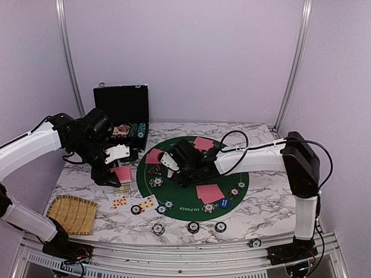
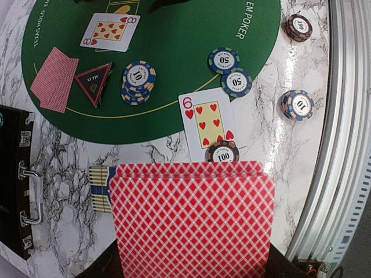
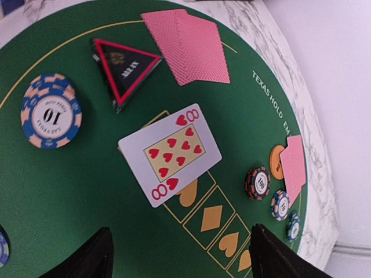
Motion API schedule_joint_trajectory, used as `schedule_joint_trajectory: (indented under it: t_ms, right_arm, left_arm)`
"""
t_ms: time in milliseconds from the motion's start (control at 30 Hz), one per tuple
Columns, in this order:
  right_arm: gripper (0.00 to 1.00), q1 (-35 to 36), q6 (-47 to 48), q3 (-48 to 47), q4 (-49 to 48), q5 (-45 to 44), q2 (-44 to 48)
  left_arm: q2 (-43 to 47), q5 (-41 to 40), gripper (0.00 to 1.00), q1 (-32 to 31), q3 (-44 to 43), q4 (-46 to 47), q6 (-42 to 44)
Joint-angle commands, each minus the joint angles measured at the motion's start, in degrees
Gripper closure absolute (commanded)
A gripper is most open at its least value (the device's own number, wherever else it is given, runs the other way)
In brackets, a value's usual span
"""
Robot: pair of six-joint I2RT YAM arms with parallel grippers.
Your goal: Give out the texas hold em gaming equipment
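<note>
The face-up eight of hearts playing card (image 3: 170, 153) lies askew on the round green felt mat (image 3: 69, 197), just ahead of the right hand (image 3: 179, 231), whose fingers stand wide and empty; the community row appears begun. Next move, as judged: draw from the deck of red-backed playing cards (image 2: 191, 220) clamped in the left hand (image 2: 188, 266) and fill the printed slot nearer the right hand. The dark triangular marker button (image 3: 124, 69), beyond the card, obstructs nothing.

Black case (image 1: 120, 104), straw mat (image 1: 72, 214), green felt (image 1: 185, 198)
</note>
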State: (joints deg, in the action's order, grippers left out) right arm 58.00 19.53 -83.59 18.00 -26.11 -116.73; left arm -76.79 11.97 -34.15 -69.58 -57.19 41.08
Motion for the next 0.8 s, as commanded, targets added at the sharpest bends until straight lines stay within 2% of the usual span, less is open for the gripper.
schedule_joint_trajectory:
  t_ms: [0, 133, 267, 400, 767]
  right_arm:
    - [0.21, -8.29, -16.30, -3.74, 1.79, 9.43, 2.35]
    - [0.26, -13.95, -27.85, -5.43, 1.23, 21.42, 0.54]
    - [0.34, -15.61, -32.91, -6.14, -1.47, 27.94, -2.18]
    - [0.45, -15.98, -35.22, -8.92, -2.01, 30.86, -6.04]
    - [0.52, -16.07, -41.09, -9.35, -8.07, 38.37, -10.68]
  left_arm:
    - [0.70, 1.36, 1.00, 0.31, -0.82, -1.08, -0.28]
    - [0.75, 1.15, 1.00, 0.34, -0.74, -1.08, -0.21]
    - [0.49, 1.34, 1.00, 0.31, -0.71, -1.08, -0.28]
    - [0.24, 1.37, 1.00, 0.31, -0.72, -1.08, -0.28]
    - [-0.34, 1.41, 1.00, 0.31, -1.09, -1.04, -0.47]
